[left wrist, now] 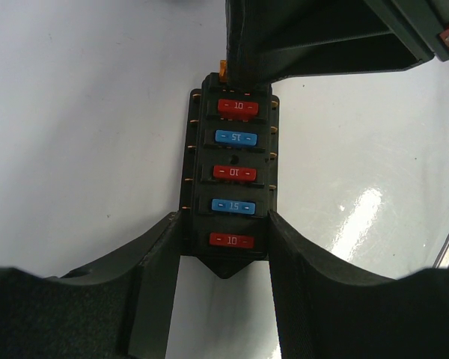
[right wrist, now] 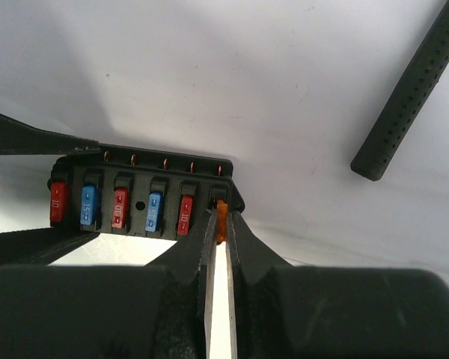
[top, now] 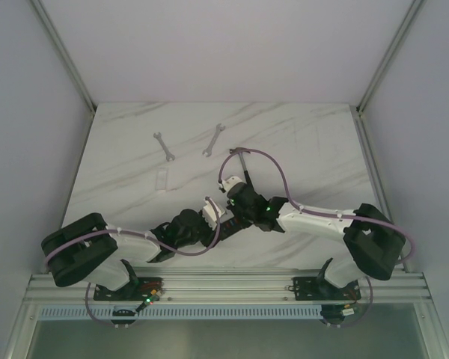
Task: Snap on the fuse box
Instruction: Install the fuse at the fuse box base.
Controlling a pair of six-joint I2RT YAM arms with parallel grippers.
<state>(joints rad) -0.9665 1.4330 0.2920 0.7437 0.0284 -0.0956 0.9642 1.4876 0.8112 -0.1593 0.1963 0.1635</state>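
While left fingers (left wrist: 156, 288) clamp the fuse box (left wrist: 232, 173) on white marble (top: 299, 142) (pale walls (top: 209, 45)), right fingers (right wrist: 193, 258) pinch its orange fuse (right wrist: 221, 221).

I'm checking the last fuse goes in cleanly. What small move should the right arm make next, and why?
Probably push the orange fuse straight into the end slot of the fuse box. The right pincer is shut on it right at that slot, the other five slots hold red and blue fuses, and the left pincer clamps the box's opposite end, steadying it.
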